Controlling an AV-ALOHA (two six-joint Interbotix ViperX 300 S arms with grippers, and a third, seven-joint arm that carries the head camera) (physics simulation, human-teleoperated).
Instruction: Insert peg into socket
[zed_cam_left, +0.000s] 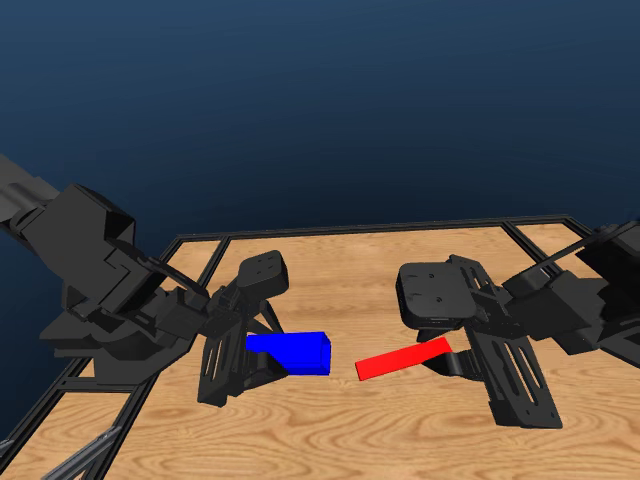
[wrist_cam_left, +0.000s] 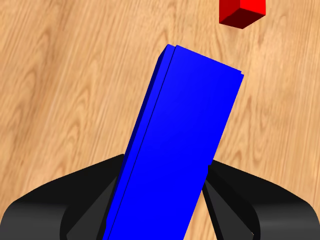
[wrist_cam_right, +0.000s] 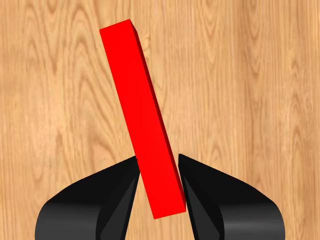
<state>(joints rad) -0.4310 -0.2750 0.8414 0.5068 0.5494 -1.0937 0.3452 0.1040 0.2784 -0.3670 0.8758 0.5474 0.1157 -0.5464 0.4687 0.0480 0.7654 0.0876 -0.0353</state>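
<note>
The peg (zed_cam_left: 403, 358), a slim red bar, is held above the wooden table (zed_cam_left: 400, 430) just right of the middle, turned so that its left end is nearer the front and points toward the socket. Its right end sits between the jaws of the right gripper (zed_cam_left: 455, 355); in the right wrist view the bar (wrist_cam_right: 145, 120) slants across between the two black jaws, which are closed against its sides near one end.

The socket (zed_cam_left: 291, 352), a chunky blue block, lies just left of the peg, with a small gap between their facing ends. The two are apart, not touching. The left gripper (zed_cam_left: 255, 360) has the block by its left part; in the left wrist view the block (wrist_cam_left: 175, 155) runs tilted between the jaws, which are clamped against it, and the red tip of the peg (wrist_cam_left: 242, 12) shows just beyond its free end.

Both black arms reach in from the table's sides, the left from the left, the right from the right. A dark frame (zed_cam_left: 360, 231) edges the table's far side.
</note>
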